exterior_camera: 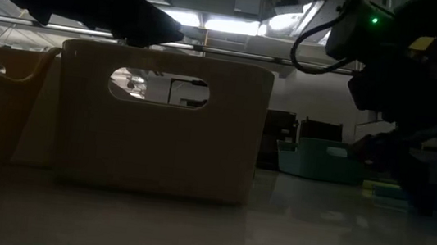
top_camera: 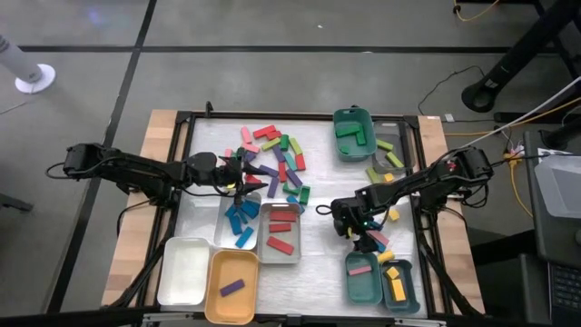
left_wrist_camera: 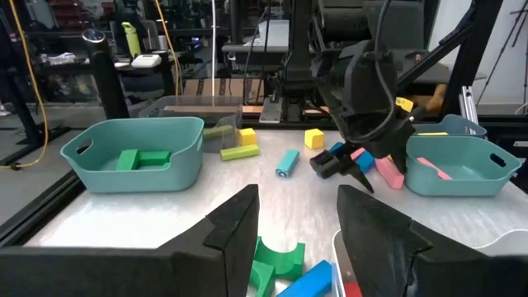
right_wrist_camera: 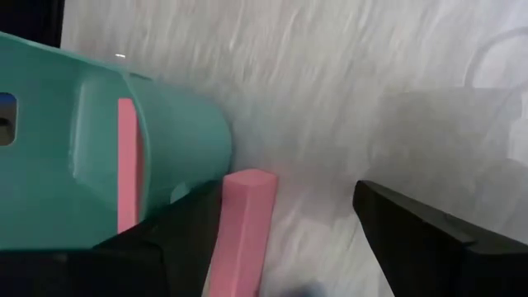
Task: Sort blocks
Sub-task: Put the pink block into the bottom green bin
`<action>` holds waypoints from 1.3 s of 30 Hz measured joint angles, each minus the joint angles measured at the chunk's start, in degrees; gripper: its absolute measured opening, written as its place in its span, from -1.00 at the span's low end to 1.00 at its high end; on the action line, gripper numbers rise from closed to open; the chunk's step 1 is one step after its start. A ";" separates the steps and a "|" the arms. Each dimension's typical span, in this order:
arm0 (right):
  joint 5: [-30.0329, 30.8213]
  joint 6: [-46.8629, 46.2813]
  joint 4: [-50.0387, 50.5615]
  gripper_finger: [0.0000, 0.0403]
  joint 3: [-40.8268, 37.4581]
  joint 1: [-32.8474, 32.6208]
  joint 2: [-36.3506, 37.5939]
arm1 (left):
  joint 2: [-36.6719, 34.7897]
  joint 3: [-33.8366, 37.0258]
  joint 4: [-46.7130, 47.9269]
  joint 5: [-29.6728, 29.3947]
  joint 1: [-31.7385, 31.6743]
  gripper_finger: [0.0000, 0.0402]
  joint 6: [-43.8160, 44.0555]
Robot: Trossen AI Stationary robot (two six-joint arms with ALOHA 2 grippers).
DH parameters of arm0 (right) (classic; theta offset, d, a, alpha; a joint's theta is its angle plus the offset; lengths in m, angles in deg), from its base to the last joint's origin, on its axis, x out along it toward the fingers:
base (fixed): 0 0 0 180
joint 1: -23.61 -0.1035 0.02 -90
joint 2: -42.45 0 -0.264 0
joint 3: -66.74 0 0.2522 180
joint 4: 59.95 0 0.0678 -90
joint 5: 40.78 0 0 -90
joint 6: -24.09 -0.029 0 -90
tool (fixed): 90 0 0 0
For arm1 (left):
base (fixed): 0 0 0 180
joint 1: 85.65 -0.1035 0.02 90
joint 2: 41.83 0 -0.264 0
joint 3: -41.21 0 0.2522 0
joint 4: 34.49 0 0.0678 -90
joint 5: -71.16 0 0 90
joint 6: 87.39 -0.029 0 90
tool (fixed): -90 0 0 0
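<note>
Here the blocks (top_camera: 277, 154) lie scattered in the upper centre of the high view on the table (top_camera: 318, 195). A pink block (right_wrist_camera: 241, 235) lies against a teal tray (right_wrist_camera: 99, 157), between the wide-open, empty fingers of the right gripper (top_camera: 368, 238) at lower right. The left gripper (top_camera: 243, 179), open and empty, hovers left of centre above the pile's edge.

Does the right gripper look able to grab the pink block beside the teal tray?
Probably yes: the right gripper is open just above the pink block, with nothing between them, though the teal tray crowds one side.
</note>
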State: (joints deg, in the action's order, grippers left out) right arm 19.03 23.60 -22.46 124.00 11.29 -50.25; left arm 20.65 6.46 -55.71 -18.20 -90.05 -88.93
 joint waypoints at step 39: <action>6.32 1.00 16.69 0.42 10.16 -2.66 -0.90 | 0.00 0.00 0.00 0.02 0.02 -0.23 0.06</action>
State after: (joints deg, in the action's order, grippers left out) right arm 25.34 24.60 -5.77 134.16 8.64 -51.15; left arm 20.65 6.46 -55.71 -18.17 -90.03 -88.87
